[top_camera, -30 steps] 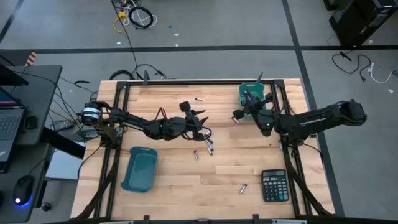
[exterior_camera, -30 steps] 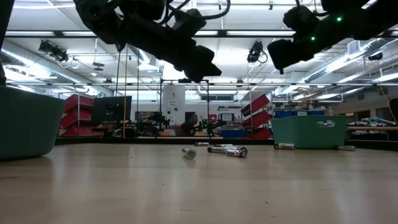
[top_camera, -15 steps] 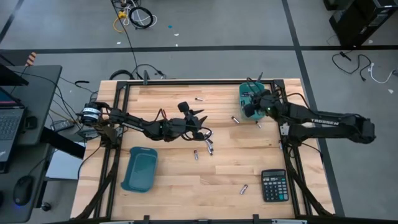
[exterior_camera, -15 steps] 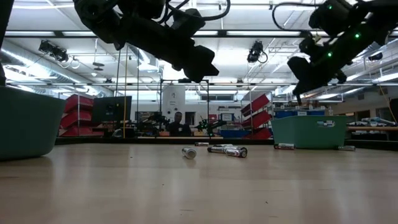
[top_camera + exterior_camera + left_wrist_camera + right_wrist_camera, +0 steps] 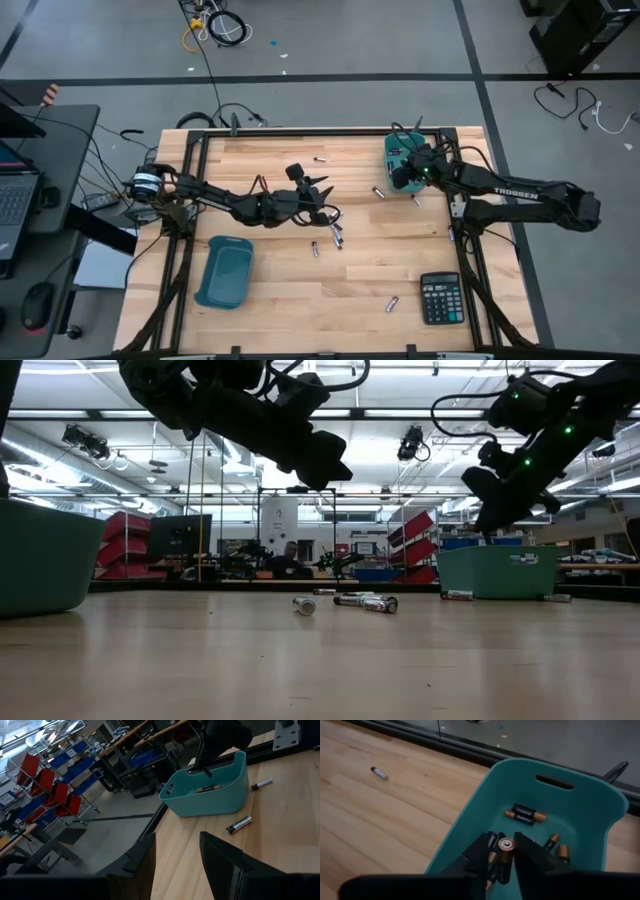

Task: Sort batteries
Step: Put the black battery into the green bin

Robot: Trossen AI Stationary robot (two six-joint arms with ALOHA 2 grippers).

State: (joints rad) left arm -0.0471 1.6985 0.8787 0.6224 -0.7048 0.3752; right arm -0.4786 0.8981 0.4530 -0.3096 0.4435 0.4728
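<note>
1. A copper-topped battery (image 5: 505, 851) is seen end-on between the fingers of the right gripper (image 5: 503, 854), directly over the teal bin (image 5: 470, 822) at the table's far right. The fingers lie close against it on both sides; whether it is clamped or already being let go cannot be told.
2. Several more batteries (image 5: 525, 814) lie inside that bin, black and copper, some partly hidden behind the fingers.
3. Loose cells remain on the table: a small cluster (image 5: 335, 236) near the middle, one (image 5: 391, 303) just beside the calculator (image 5: 440, 298), two (image 5: 378, 192) near the bin, and one (image 5: 320, 159) toward the far edge.
4. The left gripper (image 5: 318, 192) is held above the table's middle, near the cluster, its fingers apart and nothing between them.
5. A second teal bin (image 5: 225, 271) sits at the near left, apparently without cells in it.
6. Judged risks: the held cell could stick to one finger and tip out over the bin's rim, or bounce off the cells already inside. A cell of the wrong size could also be dropped here, since the sizes are hard to tell apart. The loose cylinders could roll if nudged.
7. The surface is pale jointed wood in a black frame. Beyond it, a workshop with red and blue bins on racks, ceiling lights, cables on a grey floor, and a seated person in the distance can be made out.
</note>
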